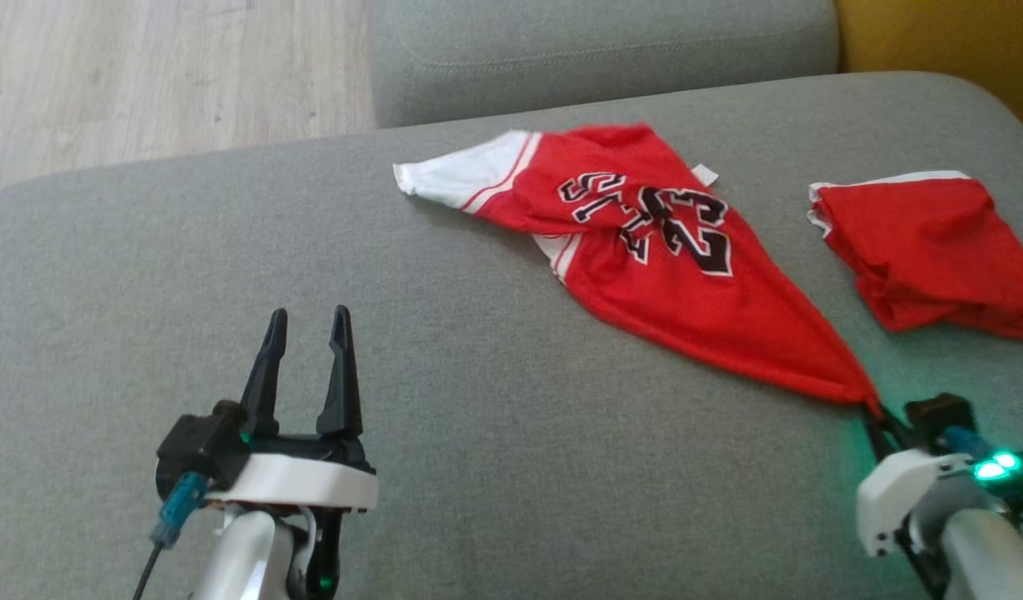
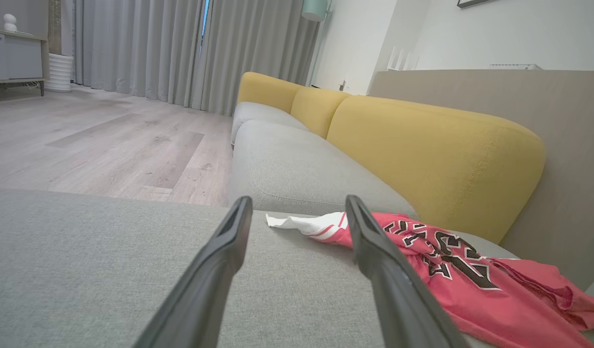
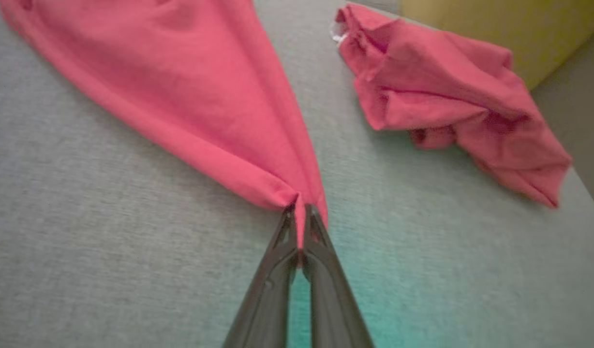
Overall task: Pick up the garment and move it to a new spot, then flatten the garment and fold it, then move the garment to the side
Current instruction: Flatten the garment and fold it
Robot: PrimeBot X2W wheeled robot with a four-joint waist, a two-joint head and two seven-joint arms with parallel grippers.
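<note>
So at this point the right gripper (image 1: pixel 874 414), down in the lower right of the head view, had its fingers pinched shut on one corner of the red jersey (image 1: pixel 661 267). The cloth was drawn into a tight point right at the fingertips. The rest fanned out toward the upper middle of the frame, lying on the grey sofa seat (image 1: pixel 478 450). The number print was face up and the white-trimmed end pointed to the upper left. The left gripper (image 1: pixel 309 315) sat at the lower left with its fingers spread wide, holding nothing, well apart from the jersey.

A second red garment (image 1: pixel 936 250) lay bunched at the right edge, near the jersey but not touching it as far as I could tell.

My read: this was the pick-up-and-move part. To do it well, I'd have lifted the pinched corner high enough that the fabric peeled off the seat instead of dragging. Then I'd have carried it toward the open grey area at the lower middle of the frame, away from the second red garment so the two wouldn't tangle. A one-corner grip looked thin, so slow was the way to go, since a jerk could have slipped the cloth out. Bringing the free gripper in on the white-trimmed end would have made the flattening afterwards a lot easier.
</note>
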